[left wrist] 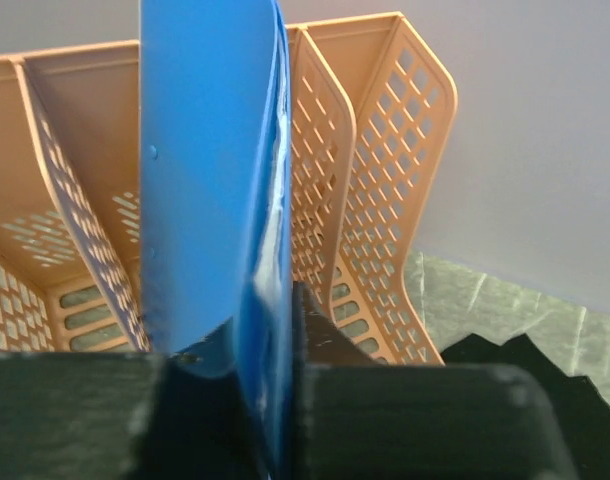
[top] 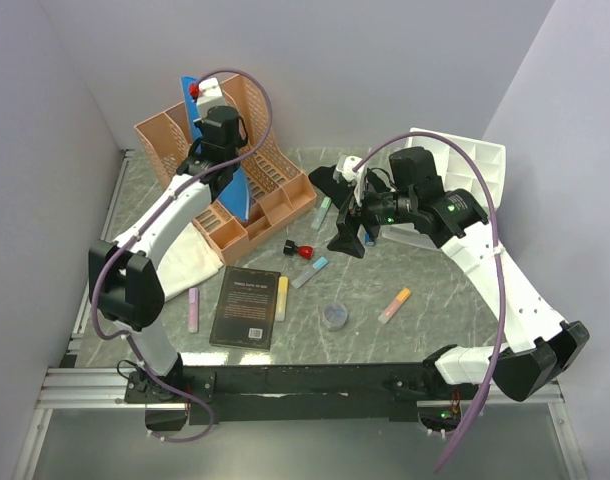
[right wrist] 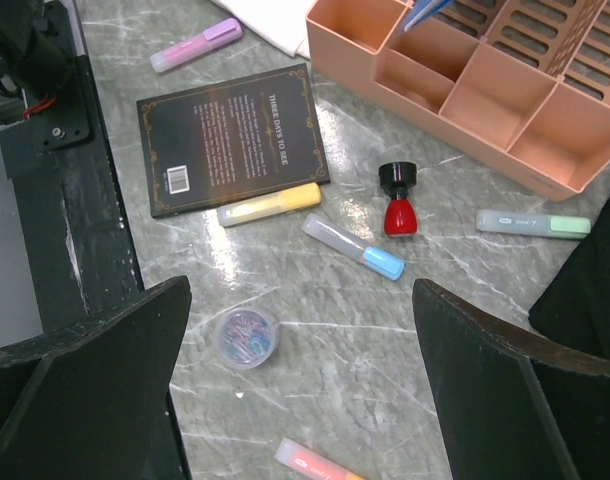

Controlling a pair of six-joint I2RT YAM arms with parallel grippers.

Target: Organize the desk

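Observation:
The desk [top: 425,335] is a grey-green marble top. My left gripper [top: 225,165] is shut on an upright blue folder [top: 242,197], in front of the orange file organizer [top: 257,110]. In the left wrist view the blue folder [left wrist: 210,170] stands pinched between my fingers [left wrist: 325,340], with the organizer's slots [left wrist: 375,180] behind it. My right gripper [right wrist: 300,330] hangs open above the desk, nothing between its fingers. Below it lie a round box of clips [right wrist: 247,337], a blue highlighter [right wrist: 353,246] and a red-and-black stamp [right wrist: 397,200].
A black book [top: 247,306], yellow highlighter [top: 282,298], pink highlighter [top: 193,309], orange highlighter [top: 395,305] and green highlighter [top: 325,211] lie on the desk. A white cloth [top: 195,262] sits beside the organizer. A white rack [top: 470,165] stands back right. A black rail [top: 315,380] runs along the near edge.

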